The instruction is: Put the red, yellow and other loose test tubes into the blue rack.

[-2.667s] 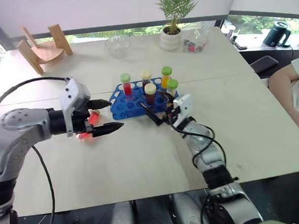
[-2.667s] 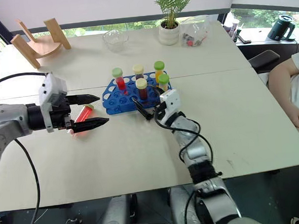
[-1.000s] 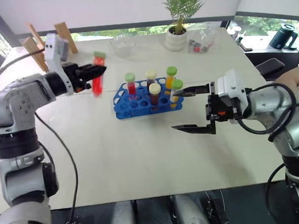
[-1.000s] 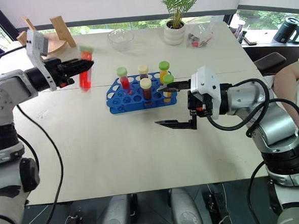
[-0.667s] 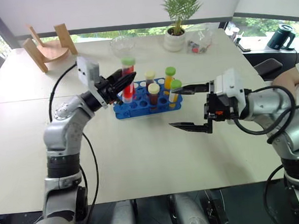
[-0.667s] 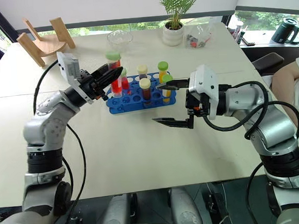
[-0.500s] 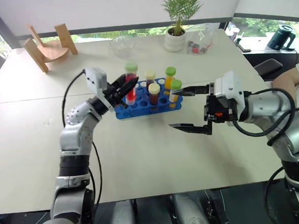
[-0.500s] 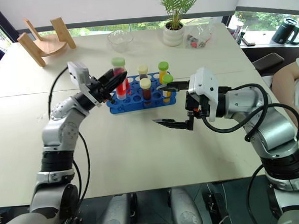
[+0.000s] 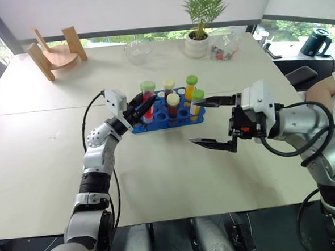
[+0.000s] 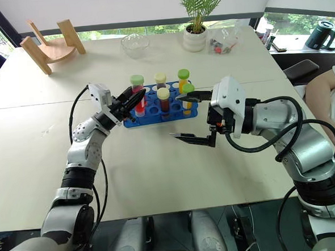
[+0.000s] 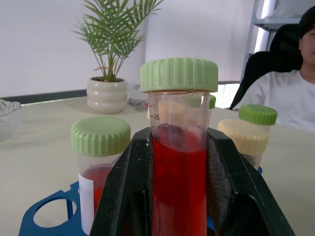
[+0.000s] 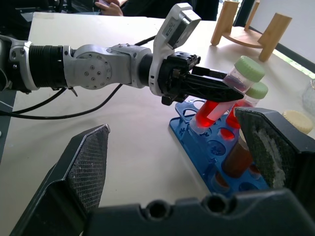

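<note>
The left pincer [image 10: 133, 100] is clenched on a red test tube [image 11: 179, 167] with a pale green screw cap, its two black fingers [image 11: 125, 196] pressed against either side of the tube's body below the cap. The tube leans, cap higher than the base, and its lower end sits at the holes on the near left end of the blue rack [image 9: 159, 124], which lies on the desk [image 9: 159, 177] directly under and just ahead of this pincer; whether the tube's tip is already inside a hole cannot be told. Just beyond the pincer's tips, a second red tube with a green cap [image 11: 101, 162] stands upright in the rack, nearly touching the held one. Farther along the rack from the pincer stand a dark brown tube with a cream cap [image 9: 172, 105], another cream-capped tube [image 9: 169, 85] behind it, and two orange tubes with green caps [image 9: 197, 101] at the far end. The right pincer [image 9: 212, 123] is released, jaws spread wide and holding nothing, hanging above the desk just off the rack's far end, facing the left pincer across the rack. Well behind the left pincer's reach are a glass bowl [image 9: 136, 49], a potted plant [image 9: 197, 41] and a wooden stand [image 9: 55, 50]. A person's arm [image 9: 327, 90] rests at the desk edge beyond the right pincer.
</note>
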Robot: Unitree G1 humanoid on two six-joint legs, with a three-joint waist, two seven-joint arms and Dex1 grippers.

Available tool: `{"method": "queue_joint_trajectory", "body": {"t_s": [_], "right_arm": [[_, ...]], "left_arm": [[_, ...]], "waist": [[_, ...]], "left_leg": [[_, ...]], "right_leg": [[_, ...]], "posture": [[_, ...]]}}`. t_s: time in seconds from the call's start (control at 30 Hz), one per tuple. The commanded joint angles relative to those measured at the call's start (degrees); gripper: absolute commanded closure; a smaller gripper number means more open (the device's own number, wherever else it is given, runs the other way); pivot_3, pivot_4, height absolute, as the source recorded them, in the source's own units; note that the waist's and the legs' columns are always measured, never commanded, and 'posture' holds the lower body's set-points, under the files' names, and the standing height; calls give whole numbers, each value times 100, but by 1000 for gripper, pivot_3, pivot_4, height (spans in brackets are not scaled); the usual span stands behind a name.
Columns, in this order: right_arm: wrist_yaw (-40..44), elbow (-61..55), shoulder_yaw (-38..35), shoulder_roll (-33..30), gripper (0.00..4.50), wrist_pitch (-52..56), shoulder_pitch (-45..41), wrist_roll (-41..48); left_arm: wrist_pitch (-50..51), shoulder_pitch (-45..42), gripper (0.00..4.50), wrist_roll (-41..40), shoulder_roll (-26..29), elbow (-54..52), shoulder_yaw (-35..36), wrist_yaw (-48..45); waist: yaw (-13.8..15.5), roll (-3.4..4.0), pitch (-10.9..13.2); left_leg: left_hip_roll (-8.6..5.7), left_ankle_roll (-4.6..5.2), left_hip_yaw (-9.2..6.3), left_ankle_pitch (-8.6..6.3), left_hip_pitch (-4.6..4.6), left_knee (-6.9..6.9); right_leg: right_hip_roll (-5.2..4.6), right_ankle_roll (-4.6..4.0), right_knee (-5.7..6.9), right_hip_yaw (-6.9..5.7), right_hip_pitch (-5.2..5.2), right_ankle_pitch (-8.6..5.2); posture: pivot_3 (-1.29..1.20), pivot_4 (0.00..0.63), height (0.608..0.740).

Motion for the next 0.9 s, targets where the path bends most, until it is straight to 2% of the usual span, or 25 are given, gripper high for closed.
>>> {"method": "queue_joint_trajectory", "body": {"t_s": [0.03,0.37,0.9], "right_arm": [[-49,-263,-218,-45,0,-23,-3,88],[-155,-386,-275,-64,0,50,85,119],[-210,-453,-289,-39,0,105,103,142]], "left_arm": [[-435,-179,3689,39,-27,151,75,-17],[-1016,-233,3689,63,-143,825,63,-118],[-1004,-16,3689,-20,-280,580,-15,-181]], "waist": [[3,0,0],[76,0,0],[87,0,0]], "left_leg": [[0,0,0,0,0,0],[0,3,-2,-2,3,8],[0,5,-3,-3,5,11]], "right_leg": [[0,0,0,0,0,0],[2,0,-1,0,7,0],[2,1,-2,-1,12,0]], "posture": [[0,150,740],[0,150,740],[0,150,740]]}}
